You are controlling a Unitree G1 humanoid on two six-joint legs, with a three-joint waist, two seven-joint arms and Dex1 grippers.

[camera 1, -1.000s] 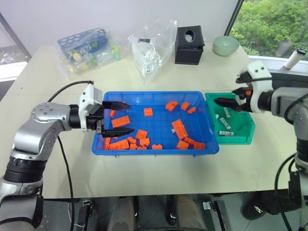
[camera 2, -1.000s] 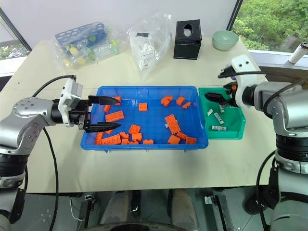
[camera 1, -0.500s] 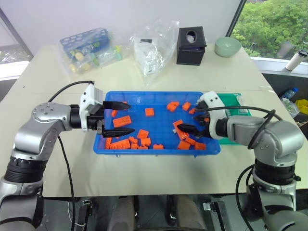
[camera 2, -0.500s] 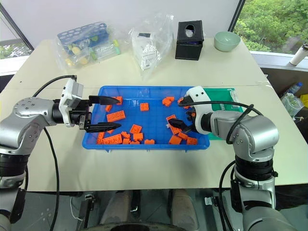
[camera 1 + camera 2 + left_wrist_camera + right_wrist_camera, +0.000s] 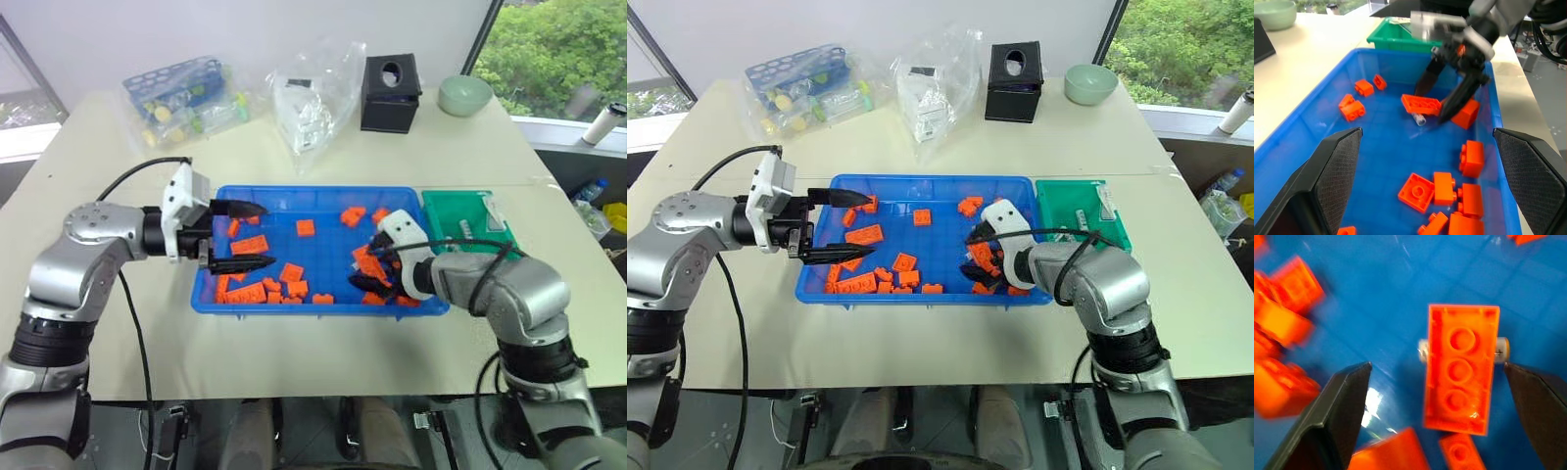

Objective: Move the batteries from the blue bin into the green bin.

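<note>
We see the right pincer spread over a battery lying under an orange brick in the blue bin; the left pincer hangs spread.

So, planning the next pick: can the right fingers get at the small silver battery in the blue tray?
Probably not cleanly: an orange brick lies across the silver battery, leaving its ends showing.

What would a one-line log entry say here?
right gripper: open over battery under orange brick | blue bin | left gripper: open, idle
</note>
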